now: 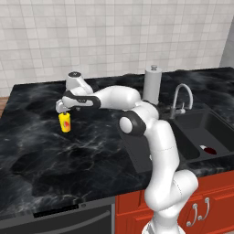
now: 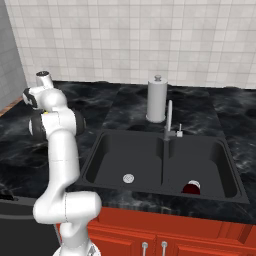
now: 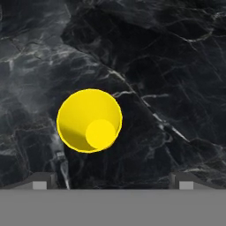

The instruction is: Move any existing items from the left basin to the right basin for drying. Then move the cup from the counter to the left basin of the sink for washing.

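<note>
Right now I have the gripper above the yellow cup, jaws wide, on the counter well left of the sink. From the hand view it sits off-centre; descending now risks tipping it.
</note>
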Available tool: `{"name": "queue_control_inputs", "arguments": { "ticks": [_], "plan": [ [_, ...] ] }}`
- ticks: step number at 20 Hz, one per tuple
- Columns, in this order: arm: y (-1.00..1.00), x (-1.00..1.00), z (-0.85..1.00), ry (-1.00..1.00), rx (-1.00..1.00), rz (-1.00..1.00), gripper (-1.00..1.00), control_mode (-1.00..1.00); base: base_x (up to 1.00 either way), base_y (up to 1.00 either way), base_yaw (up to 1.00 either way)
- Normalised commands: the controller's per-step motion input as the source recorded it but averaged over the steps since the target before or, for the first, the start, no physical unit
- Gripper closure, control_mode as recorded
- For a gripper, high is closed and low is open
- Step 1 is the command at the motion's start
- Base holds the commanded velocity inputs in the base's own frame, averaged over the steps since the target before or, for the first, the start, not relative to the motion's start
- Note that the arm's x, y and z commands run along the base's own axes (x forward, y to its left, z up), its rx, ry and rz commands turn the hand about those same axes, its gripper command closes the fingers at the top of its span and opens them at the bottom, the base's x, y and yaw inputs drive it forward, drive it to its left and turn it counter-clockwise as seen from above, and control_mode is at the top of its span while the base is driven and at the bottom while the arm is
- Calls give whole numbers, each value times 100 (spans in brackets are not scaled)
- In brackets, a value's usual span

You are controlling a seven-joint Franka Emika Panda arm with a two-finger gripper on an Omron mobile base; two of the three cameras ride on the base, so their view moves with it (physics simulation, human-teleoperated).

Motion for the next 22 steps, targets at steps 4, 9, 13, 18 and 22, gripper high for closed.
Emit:
{"name": "queue_control_inputs", "arguments": {
  "ticks": [4,9,13,18,22],
  "plan": [
    [0,0,-3,0,0,0,-100,-100,0,0,0],
    [0,0,-3,0,0,0,-100,-100,0,0,0],
    [0,1,-3,0,0,0,-100,-100,0,0,0],
    [0,2,-4,0,0,0,-100,-100,0,0,0],
    [0,2,-4,0,0,0,-100,-100,0,0,0]
  ]
}}
